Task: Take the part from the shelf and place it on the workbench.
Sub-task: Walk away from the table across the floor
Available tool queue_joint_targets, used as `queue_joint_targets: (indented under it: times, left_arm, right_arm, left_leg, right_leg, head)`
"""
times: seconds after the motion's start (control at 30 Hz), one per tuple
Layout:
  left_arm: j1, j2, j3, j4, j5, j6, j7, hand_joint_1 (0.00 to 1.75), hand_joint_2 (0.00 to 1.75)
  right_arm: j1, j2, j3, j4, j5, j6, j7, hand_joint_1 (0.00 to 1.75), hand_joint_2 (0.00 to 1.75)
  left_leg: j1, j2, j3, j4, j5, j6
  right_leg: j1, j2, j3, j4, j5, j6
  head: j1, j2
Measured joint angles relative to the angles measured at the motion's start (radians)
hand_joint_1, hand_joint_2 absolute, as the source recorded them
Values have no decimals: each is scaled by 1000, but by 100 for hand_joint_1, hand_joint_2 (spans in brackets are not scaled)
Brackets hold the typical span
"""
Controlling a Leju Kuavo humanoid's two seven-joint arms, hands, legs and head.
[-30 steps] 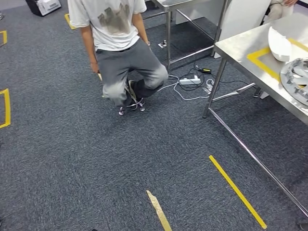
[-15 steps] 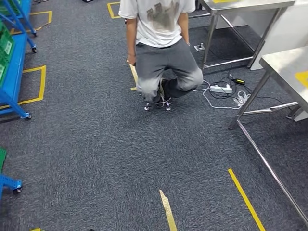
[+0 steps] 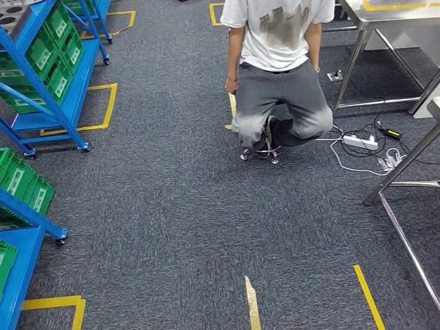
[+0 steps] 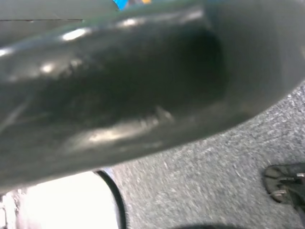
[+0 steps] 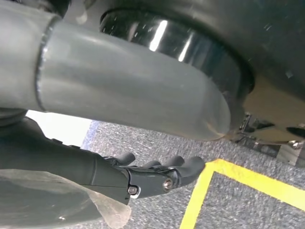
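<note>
Two blue wheeled shelves stand on the left in the head view, the farther shelf point(image 3: 62, 110) loaded with green bins point(image 3: 51, 48), the nearer shelf point(image 3: 23, 230) cut off by the picture's edge. The steel workbench is at the far right, with little more than a leg point(image 3: 399, 168) visible. I cannot make out the part. My right hand point(image 5: 154, 174) hangs over the carpet with its dark fingers stretched out and nothing in them. The left wrist view is a dark blur, so I cannot tell how my left hand stands.
A person point(image 3: 280, 69) in a white shirt crouches on a small wheeled stool straight ahead. A power strip point(image 3: 361, 142) and cables lie beside them. A second steel table point(image 3: 383, 10) stands at the back right. Yellow tape point(image 3: 369, 295) marks the grey carpet.
The camera has swung to the left: the workbench with its parts has slid out to the right and the blue shelves have come in. The person stays crouched.
</note>
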Motion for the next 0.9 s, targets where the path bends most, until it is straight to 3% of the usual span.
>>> queue_joint_targets:
  times: [0.03, 0.07, 0.1, 0.13, 0.2, 0.27, 0.33, 0.4, 0.47, 0.53, 0.6, 0.63, 0.67, 0.7, 0.77, 0.83, 0.9]
  left_arm:
    - [-2, 0, 0, 0, 0, 0, 0, 0, 0]
    - [-3, -1, 0, 0, 0, -1, 0, 0, 0]
    - [-2, -1, 0, 0, 0, -1, 0, 0, 0]
    - [-1, -2, 0, 0, 0, -2, 0, 0, 0]
    - [2, -1, 0, 0, 0, -2, 0, 0, 0]
    - [0, -1, 0, 0, 0, -2, 0, 0, 0]
    - [-2, -1, 0, 0, 0, -2, -1, 0, 0]
    - [2, -1, 3, 0, 1, -3, -2, 0, 0]
    - [3, 0, 8, 1, 2, -3, -3, 0, 0]
    - [0, 0, 12, 1, 3, -5, -4, 0, 0]
    - [-3, -1, 16, 1, 3, -7, -4, 0, 0]
    - [-2, -2, 18, 1, 3, -8, -4, 0, 0]
    - [-2, -3, 19, 1, 3, -9, -2, 0, 0]
    - [-3, -3, 21, 1, 3, -10, -1, 0, 0]
    - [-5, -4, 24, 1, 3, -12, 0, 0, 0]
    - [-7, -4, 27, 1, 4, -15, -3, 0, 0]
    - [-5, -4, 34, 1, 9, -21, -12, 0, 0]
  right_arm:
    - [2, 0, 0, 0, 0, 0, 0, 0, 0]
    - [3, 0, 0, 0, 0, 0, 0, 0, 0]
    - [4, 0, 0, 0, 0, 0, 0, 0, 0]
    - [4, 0, 0, 0, 0, 0, 0, 0, 0]
    - [3, 0, 0, 0, 0, 0, 0, 0, 0]
    - [3, 0, 0, 0, 0, 1, -3, 0, 0]
    - [1, 0, 0, 0, -3, 6, -11, 0, 0]
    - [-4, 0, 0, 0, -6, 13, -19, 0, 0]
    - [-7, 0, 0, 0, -8, 19, -21, 0, 0]
    - [-6, 0, 0, 0, -7, 24, -21, 0, 0]
    - [-5, 0, 0, 0, -6, 28, -20, 0, 0]
    - [-4, -1, 0, 0, -5, 29, -20, 0, 0]
    - [-5, -1, 0, 0, -4, 30, -20, 0, 0]
    - [-5, -1, 0, 0, -3, 31, -20, 0, 0]
    - [-2, -1, 0, 0, -1, 33, -23, 0, 0]
    - [0, -1, 0, 1, 0, 37, -24, 0, 0]
    - [0, -1, 0, 1, 1, 41, -25, 0, 0]
  left_leg:
    - [1, 24, -31, 69, -36, -5]
    - [4, 33, -60, 134, -64, -10]
    - [7, 37, -78, 178, -77, -13]
    - [9, 40, -79, 185, -71, -15]
    - [11, 57, -25, 86, -10, -16]
    - [6, 96, 45, -44, 35, -8]
    - [-2, 109, 67, -92, 36, 6]
    - [-3, 89, 67, -97, 36, 21]
    - [1, 70, 70, -103, 41, 34]
    - [3, 48, 72, -106, 43, 42]
    - [1, 22, 72, -105, 42, 45]
    - [1, 8, 73, -105, 41, 46]
    - [1, -6, 75, -105, 40, 46]
    - [1, -21, 78, -104, 39, 45]
    - [1, -50, 78, -100, 35, 39]
    - [4, -75, 69, -95, 35, 28]
    - [10, -94, 60, -95, 39, 14]
  right_leg:
    - [2, -17, 1, 0, -2, -3]
    - [3, -35, 2, 0, -4, -4]
    - [4, -51, 3, 0, -6, -4]
    - [4, -65, 5, 0, -8, -3]
    - [4, -92, 11, 0, -13, 1]
    - [8, -114, 17, 1, -22, 11]
    - [13, -133, 19, 2, -31, 23]
    - [10, -144, 28, 0, -38, 34]
    - [6, -105, 19, 34, -65, 42]
    - [4, -45, -39, 152, -124, 46]
    - [4, -25, -113, 282, -163, 46]
    - [4, -22, -132, 302, -153, 45]
    - [4, -19, -133, 282, -123, 43]
    - [3, -11, -116, 226, -78, 41]
    - [-2, 43, -67, 93, -9, 37]
    - [-5, 86, -39, 32, 4, 33]
    - [-4, 72, -32, 24, 3, 25]
  head:
    - [-2, 0]
    - [-2, 0]
    - [-1, 0]
    - [-2, 0]
    - [-2, 0]
    - [-1, 0]
    - [0, 0]
    - [0, 0]
    - [4, 0]
    - [9, 0]
    - [9, 0]
    - [9, 0]
    - [9, 0]
    - [9, 0]
    - [9, 0]
    - [9, 0]
    - [9, 0]
